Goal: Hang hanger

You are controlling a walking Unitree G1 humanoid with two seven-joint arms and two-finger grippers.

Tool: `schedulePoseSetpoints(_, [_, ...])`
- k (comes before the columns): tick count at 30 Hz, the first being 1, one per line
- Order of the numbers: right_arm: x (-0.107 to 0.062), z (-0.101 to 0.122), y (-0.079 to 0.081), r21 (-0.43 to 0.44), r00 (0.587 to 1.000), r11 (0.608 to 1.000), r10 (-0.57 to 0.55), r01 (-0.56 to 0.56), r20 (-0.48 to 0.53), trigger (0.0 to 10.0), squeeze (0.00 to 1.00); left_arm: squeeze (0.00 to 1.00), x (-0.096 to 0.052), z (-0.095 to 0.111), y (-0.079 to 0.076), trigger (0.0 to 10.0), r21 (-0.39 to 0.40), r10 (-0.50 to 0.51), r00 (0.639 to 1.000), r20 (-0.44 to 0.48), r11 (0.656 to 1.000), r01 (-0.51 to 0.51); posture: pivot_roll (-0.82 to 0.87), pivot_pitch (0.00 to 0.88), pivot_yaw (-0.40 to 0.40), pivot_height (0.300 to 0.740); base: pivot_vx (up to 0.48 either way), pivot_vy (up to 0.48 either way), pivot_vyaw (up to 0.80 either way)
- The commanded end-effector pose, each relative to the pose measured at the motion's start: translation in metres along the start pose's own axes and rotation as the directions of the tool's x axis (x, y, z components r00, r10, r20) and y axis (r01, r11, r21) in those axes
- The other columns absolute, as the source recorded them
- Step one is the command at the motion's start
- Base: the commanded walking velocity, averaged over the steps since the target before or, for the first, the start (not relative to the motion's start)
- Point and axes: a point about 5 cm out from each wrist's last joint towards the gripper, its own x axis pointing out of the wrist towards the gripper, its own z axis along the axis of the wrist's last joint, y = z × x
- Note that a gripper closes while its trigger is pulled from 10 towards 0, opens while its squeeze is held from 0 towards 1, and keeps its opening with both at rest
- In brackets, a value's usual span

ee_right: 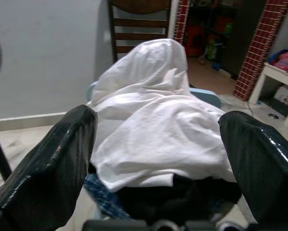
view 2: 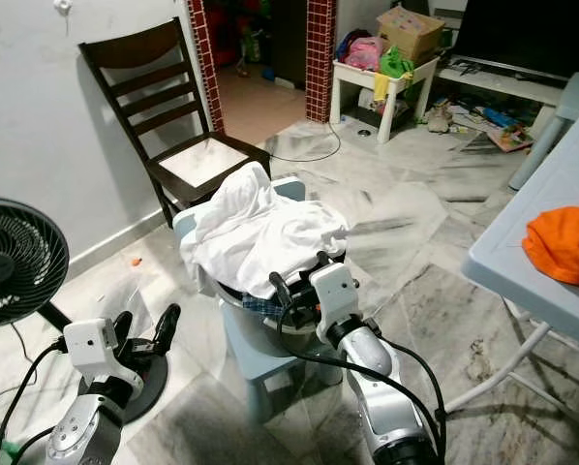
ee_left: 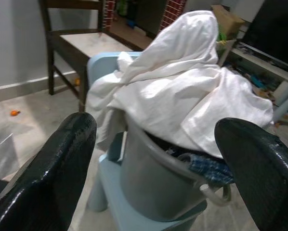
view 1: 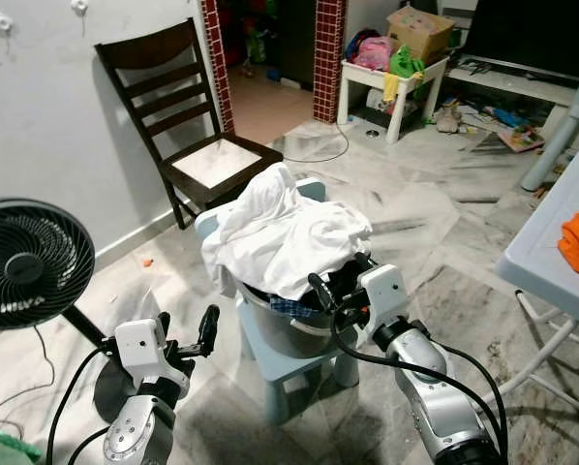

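Right gripper (view 1: 336,291): fingers wide apart, reaching at the bucket (view 1: 289,334) rim.
Left gripper (view 1: 186,327): hanging open, empty (beside the stool (view 1: 270,363)).
White cloth (view 1: 285,232): lying over the bucket.

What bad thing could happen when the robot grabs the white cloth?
The grey metal bucket sits on a small light blue stool, so tugging the crumpled white cloth might tip it. The open right gripper could also snag the dark clothes underneath. No hanger is visible yet.
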Motion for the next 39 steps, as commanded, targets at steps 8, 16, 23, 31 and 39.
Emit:
schedulePoseSetpoints(8, [0.000,0.005,-0.001,-0.004,1.000,1.000,-0.015,0.015,0.026,10.0,0.00,0.00,0.001,0.004,-0.003,10.0,0.004,-0.026,1.000,0.015,1.000,0.026,0.00,0.000,0.053,0.740,0.297,0.000,0.00])
schedulePoseSetpoints(16, [-0.001,0.004,-0.001,-0.004,1.000,1.000,-0.013,0.013,0.019,10.0,0.00,0.00,0.000,0.001,-0.004,10.0,0.002,-0.026,1.000,0.004,1.000,0.026,0.00,0.000,0.047,0.740,0.298,0.000,0.00])
schedulePoseSetpoints(23, [0.000,0.004,-0.001,-0.005,1.000,1.000,-0.011,0.011,0.020,10.0,0.00,0.00,0.000,0.000,-0.004,10.0,0.001,-0.024,1.000,0.001,1.000,0.024,0.00,0.000,0.046,0.740,0.295,0.000,0.00])
schedulePoseSetpoints(31, [-0.001,0.003,-0.002,-0.007,1.000,1.000,-0.011,0.011,0.015,10.0,0.00,0.00,0.001,-0.002,-0.004,10.0,-0.005,-0.010,1.000,-0.008,1.000,0.010,0.00,0.000,0.046,0.740,0.106,0.000,0.00])
schedulePoseSetpoints(39, [-0.003,0.005,-0.005,-0.014,1.000,1.000,-0.010,0.010,0.015,10.0,0.00,0.00,0.004,-0.005,0.003,10.0,0.045,0.023,0.999,-0.037,0.999,-0.021,-0.01,0.000,0.025,0.740,0.000,0.000,0.00])
